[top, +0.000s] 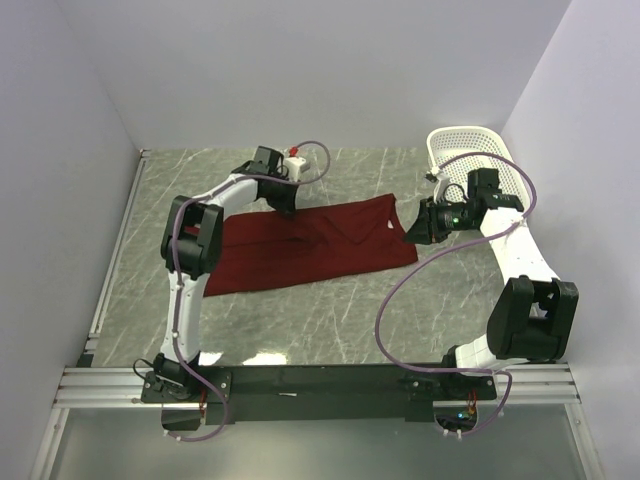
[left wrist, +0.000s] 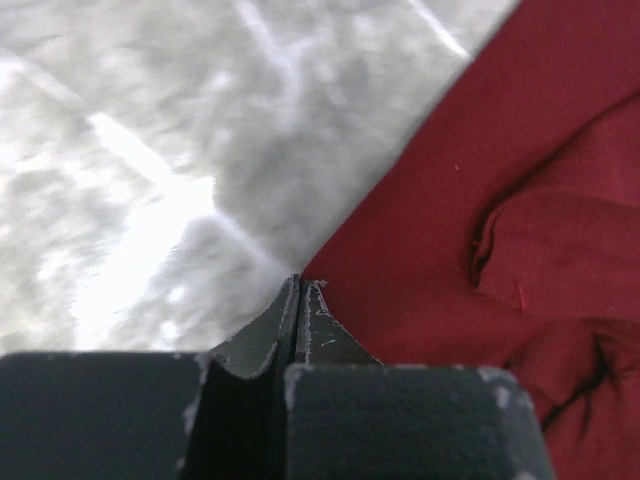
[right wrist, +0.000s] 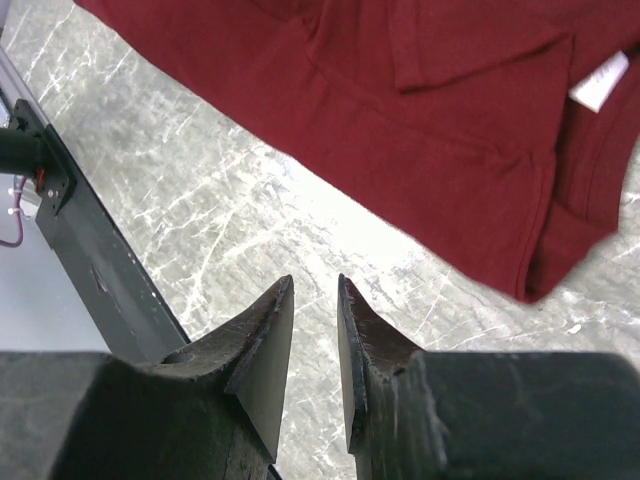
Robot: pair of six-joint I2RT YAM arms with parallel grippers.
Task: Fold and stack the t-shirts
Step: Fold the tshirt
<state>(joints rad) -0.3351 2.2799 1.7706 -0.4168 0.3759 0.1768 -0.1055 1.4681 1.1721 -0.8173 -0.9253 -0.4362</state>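
The maroon t-shirt point(top: 300, 250) lies spread across the middle of the table, with part of it folded over near its right end. My left gripper point(top: 286, 205) is at the shirt's far edge. In the left wrist view the gripper point(left wrist: 298, 285) is shut, with the straight edge of the shirt point(left wrist: 520, 150) running into its tips. My right gripper point(top: 412, 234) hovers just off the shirt's right end. In the right wrist view the right gripper point(right wrist: 315, 285) is slightly open and empty over bare table. The shirt point(right wrist: 400, 120) and its white neck label point(right wrist: 598, 82) lie beyond it.
A white perforated basket point(top: 480, 150) stands at the back right corner, behind my right arm. The dark base rail point(right wrist: 90, 250) runs along the near edge. White walls close the table on three sides.
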